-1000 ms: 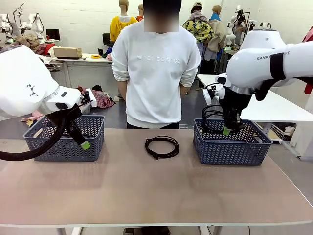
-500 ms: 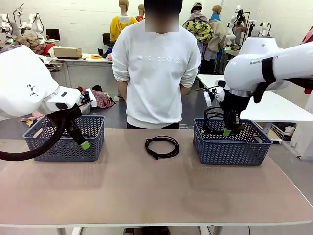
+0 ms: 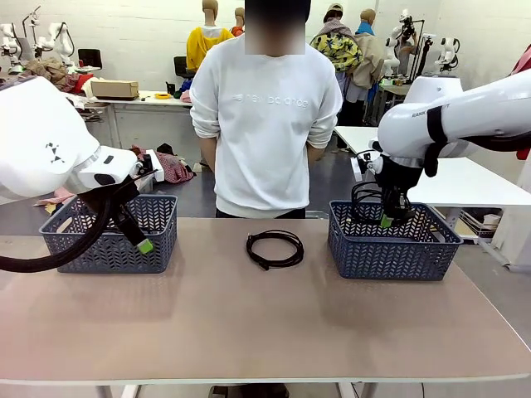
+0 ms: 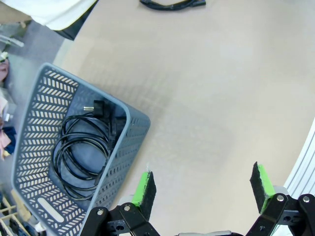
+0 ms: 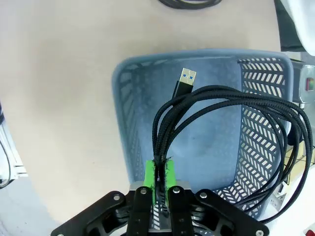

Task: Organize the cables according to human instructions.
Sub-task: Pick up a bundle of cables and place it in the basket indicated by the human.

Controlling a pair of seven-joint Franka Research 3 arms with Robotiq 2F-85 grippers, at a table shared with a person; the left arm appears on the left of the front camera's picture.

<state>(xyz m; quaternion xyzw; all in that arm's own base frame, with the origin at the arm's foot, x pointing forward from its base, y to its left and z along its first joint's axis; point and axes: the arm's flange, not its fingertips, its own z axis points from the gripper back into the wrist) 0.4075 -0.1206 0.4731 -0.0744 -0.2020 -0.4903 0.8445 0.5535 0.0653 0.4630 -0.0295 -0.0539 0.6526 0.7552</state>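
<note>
The braided USB cable bundle (image 5: 216,94) hangs from the right pincer (image 5: 158,184), which is clamped shut on its strands, with the grey basket (image 5: 129,128) directly beneath. Lowering until every loop clears the rim before releasing should prevent snagging. The left pincer (image 4: 202,189) stands wide open, empty.

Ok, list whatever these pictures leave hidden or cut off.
- Front view: inside of the left basket, behind its wall.
- Left wrist view: the loose cable, cut by the top edge.
- Right wrist view: the held cable, its pinched stretch covered by the right gripper pads.
</note>
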